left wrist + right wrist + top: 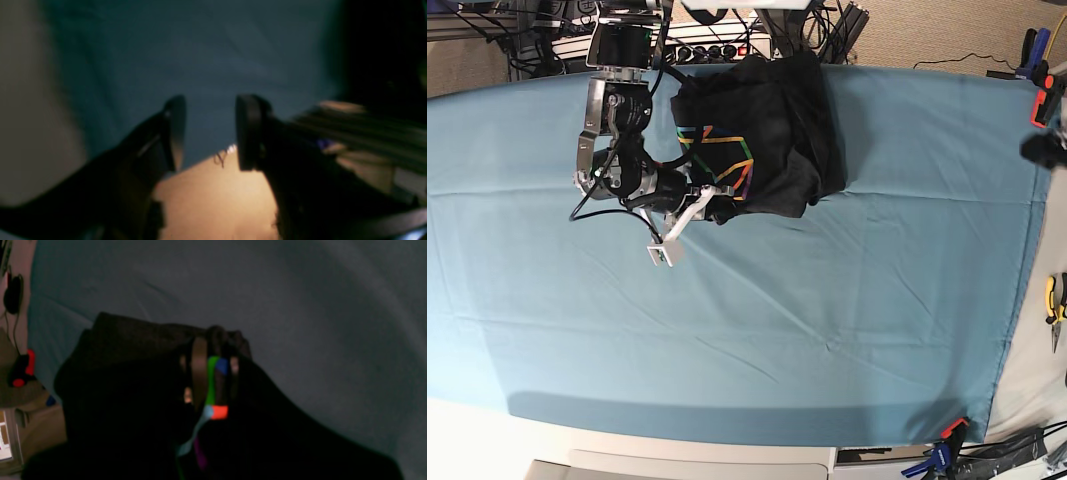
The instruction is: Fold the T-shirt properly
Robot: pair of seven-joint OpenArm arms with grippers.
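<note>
My right tool is pinched down on a bunched fold of the T-shirt, colour print showing between the fingers. In the base view that grip sits at the shirt's lower-left edge, near the rainbow lines.

The shirt lies crumpled at the far edge of the counter, on the teal cloth, roughly centre-left. Print is partly exposed on its left half; the rest is plain black. One part hangs toward the cables behind the counter.

My left tool has its fingers well apart with nothing between them. It hangs over the cloth edge, with bare wood-coloured surface below. That view is blurred, so little else is readable. I can't pick this tool out in the base view.

Clamps grip the cloth at the right edge, and another at the near corner. Pliers lie off the cloth on the right.
</note>
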